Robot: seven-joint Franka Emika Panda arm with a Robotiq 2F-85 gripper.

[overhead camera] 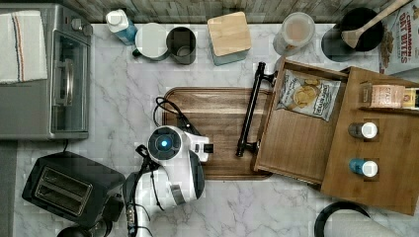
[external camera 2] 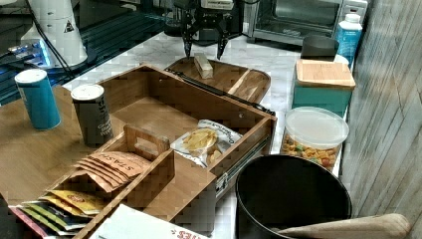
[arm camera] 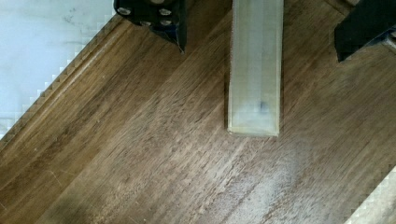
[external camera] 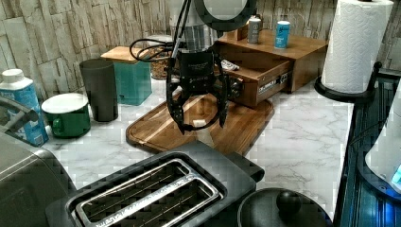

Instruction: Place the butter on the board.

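Butter (arm camera: 254, 70), a pale stick, lies flat on the dark wooden board (arm camera: 140, 154), between the gripper (external camera 2: 204, 51) fingers, which stand spread wide and clear of it on both sides. Judging by this, the placing looks done and the step in hand is the retreat: rise straight up, fingers kept apart, so neither pad drags the stick toward the rim. Beside the board, the open wooden drawer (overhead camera: 296, 148) holds a bag of chips (overhead camera: 309, 94); a lidded clear jar (external camera 2: 313, 137) holds colourful snacks; a black bucket (external camera 2: 293, 199) holds a wooden spoon (external camera 2: 348, 228).
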